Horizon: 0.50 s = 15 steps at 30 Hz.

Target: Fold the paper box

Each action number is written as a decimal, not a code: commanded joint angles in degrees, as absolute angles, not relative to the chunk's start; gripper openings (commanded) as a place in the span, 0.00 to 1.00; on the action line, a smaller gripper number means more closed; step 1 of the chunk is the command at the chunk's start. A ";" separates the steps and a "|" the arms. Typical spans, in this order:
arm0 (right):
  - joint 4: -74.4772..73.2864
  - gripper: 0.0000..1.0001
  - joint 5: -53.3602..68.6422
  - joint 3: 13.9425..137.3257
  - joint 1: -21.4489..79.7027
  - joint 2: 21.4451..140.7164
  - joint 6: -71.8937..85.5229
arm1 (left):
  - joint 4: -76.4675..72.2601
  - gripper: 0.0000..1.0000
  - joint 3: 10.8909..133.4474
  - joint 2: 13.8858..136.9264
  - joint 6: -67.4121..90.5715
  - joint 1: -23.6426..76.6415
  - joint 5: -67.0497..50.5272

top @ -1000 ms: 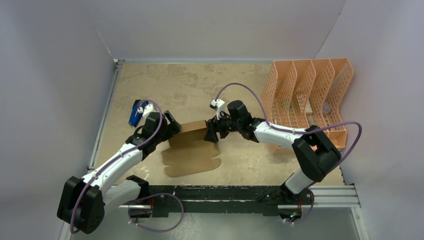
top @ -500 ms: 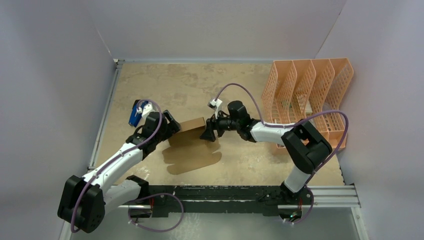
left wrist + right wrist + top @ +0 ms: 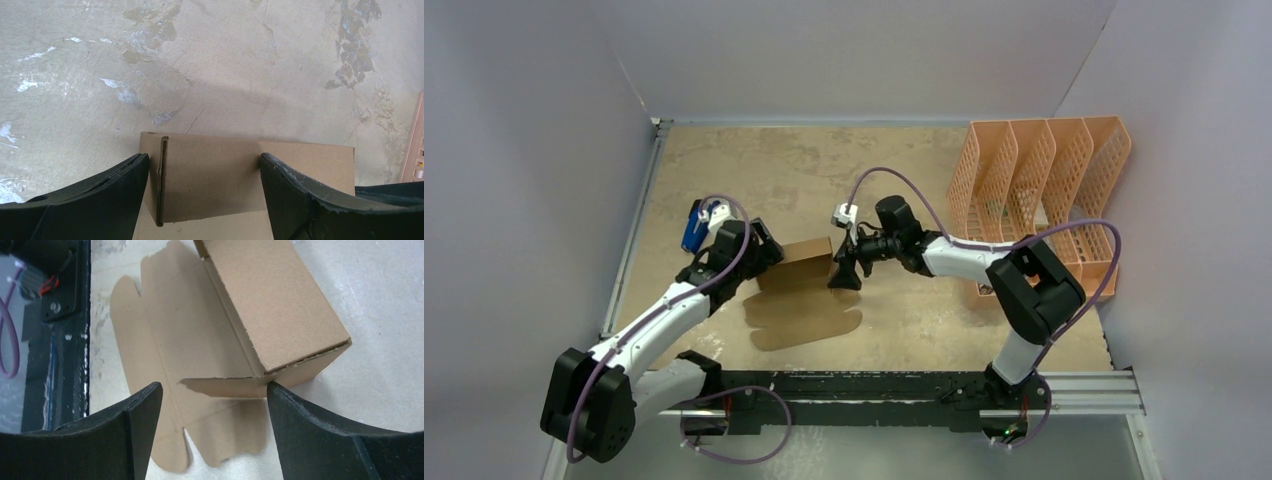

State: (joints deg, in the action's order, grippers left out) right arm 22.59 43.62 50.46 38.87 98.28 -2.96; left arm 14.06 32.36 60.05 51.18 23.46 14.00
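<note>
The paper box [image 3: 796, 264] is brown cardboard, partly folded, with one wall standing and a flat tabbed sheet [image 3: 806, 316] lying toward the near edge. My left gripper [image 3: 765, 258] is open at the box's left end. In the left wrist view the standing wall [image 3: 210, 175] lies between the open fingers [image 3: 120, 195]. My right gripper [image 3: 843, 273] is open at the box's right end. In the right wrist view the folded body [image 3: 270, 305] is ahead and a loose side flap [image 3: 225, 386] juts out between the open fingers [image 3: 320, 430].
A peach-orange perforated file organizer [image 3: 1044, 190] stands at the back right; its edge shows in the left wrist view [image 3: 415, 145]. A blue object [image 3: 694, 228] lies left of my left gripper. The black base rail [image 3: 55, 315] runs along the near edge.
My right gripper has moved left and slightly nearer against the box's right end, its elbow folding in. The box has shifted a little left. The left arm has barely moved.
</note>
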 commanded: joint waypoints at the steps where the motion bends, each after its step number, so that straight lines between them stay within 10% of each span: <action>1: 10.03 0.79 51.09 58.04 39.95 98.99 -18.07 | 15.13 0.80 35.69 61.01 48.39 23.73 11.36; 15: 18.65 0.41 32.46 54.79 40.48 98.93 -20.71 | 14.84 0.81 35.93 62.20 46.72 23.64 7.36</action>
